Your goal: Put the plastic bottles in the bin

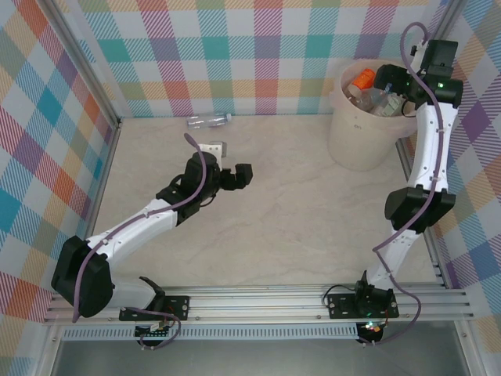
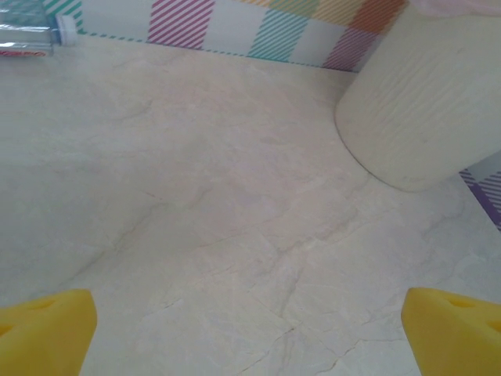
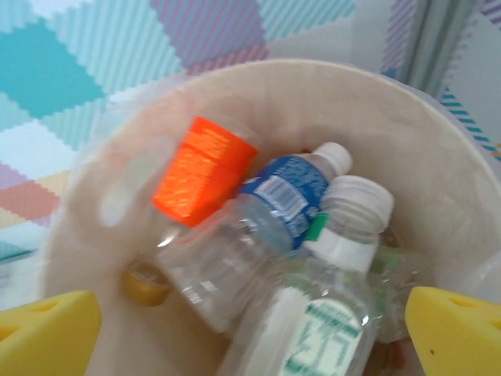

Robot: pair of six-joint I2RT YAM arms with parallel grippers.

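Label print blurred, illegible. Clear bottle (image 1: 209,120) lies on the table (image 1: 297,227) by the far wall, well apart from left jaws, spread wide. Bin (image 1: 356,149), far right, holds orange-label bottle (image 3: 203,172), blue-label bottle (image 3: 286,188) and green-label bottle (image 3: 321,337), just under right jaws, spread wide, empty.

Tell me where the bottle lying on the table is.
In the top view, the bottle lies on its side by the back wall, left of centre, well left of the bin.
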